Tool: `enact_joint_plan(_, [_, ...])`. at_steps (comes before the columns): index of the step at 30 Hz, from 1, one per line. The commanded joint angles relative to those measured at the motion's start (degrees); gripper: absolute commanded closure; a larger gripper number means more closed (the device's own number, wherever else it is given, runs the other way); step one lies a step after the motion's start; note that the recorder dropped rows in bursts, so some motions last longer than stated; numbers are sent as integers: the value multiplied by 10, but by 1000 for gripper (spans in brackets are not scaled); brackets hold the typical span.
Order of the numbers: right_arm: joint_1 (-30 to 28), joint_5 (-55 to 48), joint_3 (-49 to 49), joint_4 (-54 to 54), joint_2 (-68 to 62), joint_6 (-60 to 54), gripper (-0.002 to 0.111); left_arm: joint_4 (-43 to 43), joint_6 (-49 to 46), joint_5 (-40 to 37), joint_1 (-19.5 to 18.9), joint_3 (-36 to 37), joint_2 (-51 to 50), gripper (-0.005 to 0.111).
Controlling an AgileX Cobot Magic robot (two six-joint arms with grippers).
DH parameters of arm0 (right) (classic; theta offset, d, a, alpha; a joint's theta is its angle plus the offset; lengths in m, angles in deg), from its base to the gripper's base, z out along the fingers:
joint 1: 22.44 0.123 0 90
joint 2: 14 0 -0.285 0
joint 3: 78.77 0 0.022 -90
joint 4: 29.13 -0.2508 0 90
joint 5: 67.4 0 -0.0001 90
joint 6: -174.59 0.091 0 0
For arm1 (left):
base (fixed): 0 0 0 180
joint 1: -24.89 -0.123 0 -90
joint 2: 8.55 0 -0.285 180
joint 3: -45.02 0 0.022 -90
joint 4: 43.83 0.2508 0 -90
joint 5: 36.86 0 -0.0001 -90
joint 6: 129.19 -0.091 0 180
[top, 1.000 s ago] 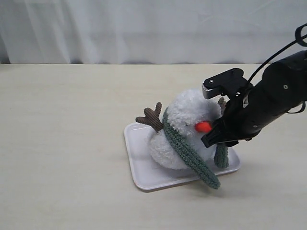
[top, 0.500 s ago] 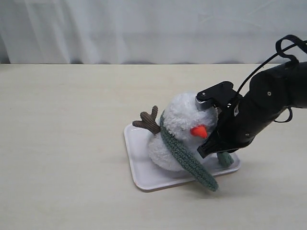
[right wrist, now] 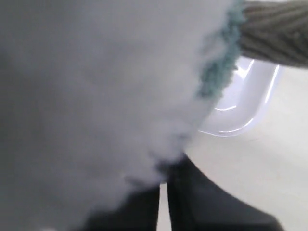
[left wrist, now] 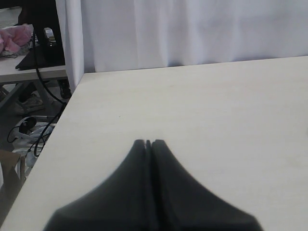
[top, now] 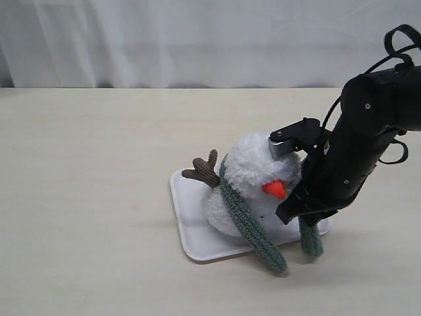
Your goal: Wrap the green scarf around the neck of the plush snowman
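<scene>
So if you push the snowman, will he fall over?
Probably: the plush snowman leans, its head off to one side of its body. The fluffy fur suggests it's light and squashy, so it would likely flop, not break.

Left gripper (left wrist: pixel 149 143): both dark fingers are pressed flat against each other, with only a seam line between the tips. It shows in the left wrist view alone.
Right arm (top: pixel 376 108): black, entering from the right edge of the exterior view. The elbow is raised and the forearm slopes steeply down and to the left.
Right arm cable (top: pixel 397 41): a black loop above the upper joint.
Right wrist camera bracket (top: pixel 290 137): projects leftward from the forearm.
Right gripper (right wrist: pixel 163 195): aimed downward, fingers drawn together with a thin slit between them. One finger is partly hidden.
</scene>
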Motion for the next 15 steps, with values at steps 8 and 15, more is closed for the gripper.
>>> enact_joint_plan(8, [-4, -5, -5, -89, 2, -78, 104, -2, -1, 5, -1, 2, 2, 107])
enact_joint_plan(15, [-4, 27, -15, -86, 2, -78, 104, -2, -1, 5, -1, 2, 2, 107])
